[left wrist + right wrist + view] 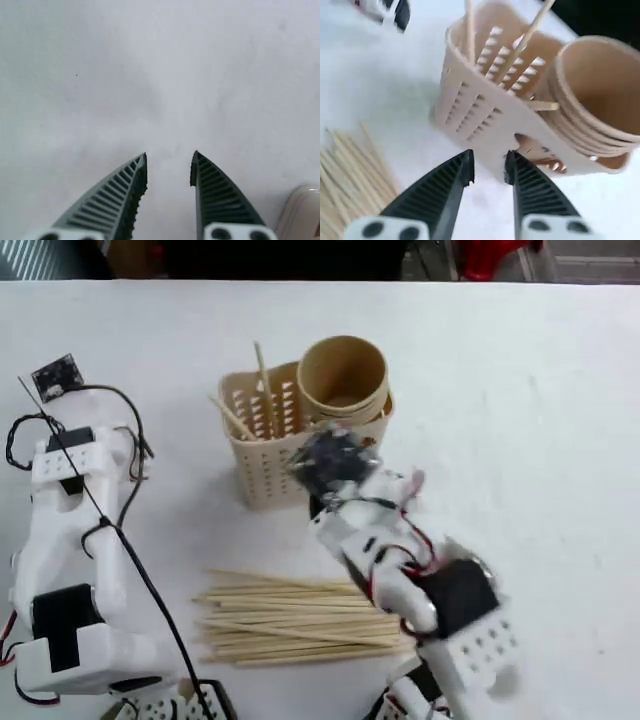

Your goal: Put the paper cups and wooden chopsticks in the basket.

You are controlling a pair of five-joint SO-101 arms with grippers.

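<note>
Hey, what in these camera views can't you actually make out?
1. How many paper cups are nested in the basket: in the high view only the stacked rims show.
2. The right end of the chopstick pile: in the high view the right arm covers it.
3. The beige thing at the corner of the left wrist view: the edge cuts it off, so it can't be identified.

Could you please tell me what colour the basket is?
The basket is pale beige with slotted walls; the right wrist view shows it best.
</note>
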